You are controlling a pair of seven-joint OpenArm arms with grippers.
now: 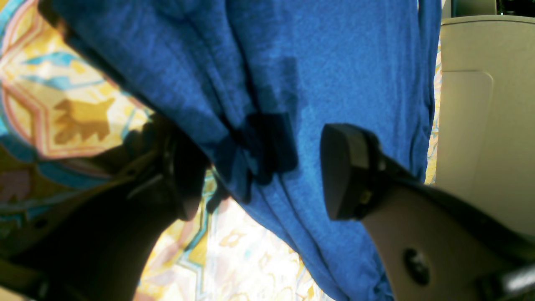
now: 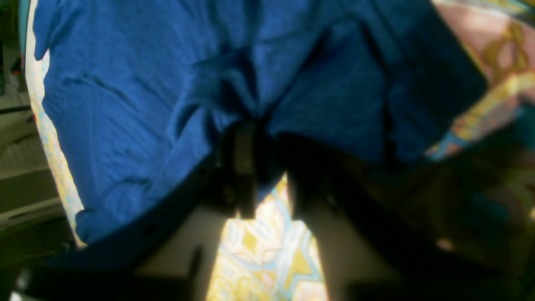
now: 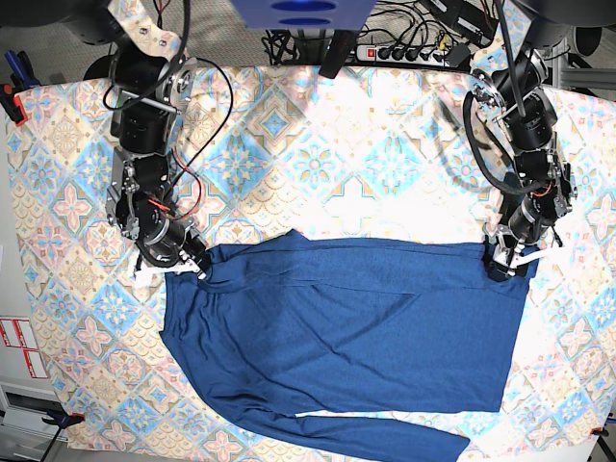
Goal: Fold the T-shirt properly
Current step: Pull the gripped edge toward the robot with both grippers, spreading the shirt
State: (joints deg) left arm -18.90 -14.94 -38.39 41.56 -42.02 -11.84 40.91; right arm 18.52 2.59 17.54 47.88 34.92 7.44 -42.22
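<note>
A desk (image 3: 318, 144) covered in patterned tile cloth carries the T-shirt (image 3: 346, 327), spread flat across its near half. A fold has apparently just been laid; a grasp seems called for next. At the shirt's top corners, the left gripper (image 1: 305, 167) stands partly open, about to grip cloth, while the right gripper (image 2: 255, 167) appears narrowly closed on the edge.

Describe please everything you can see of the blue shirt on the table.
The shirt is plain dark blue, of soft knit cloth, with no print. It lies spread flat on the patterned tablecloth, its upper part folded over into a straight top edge, one long sleeve stretched along the bottom. The right end effector pinches its one top corner; the left end effector stands open at the other.
</note>
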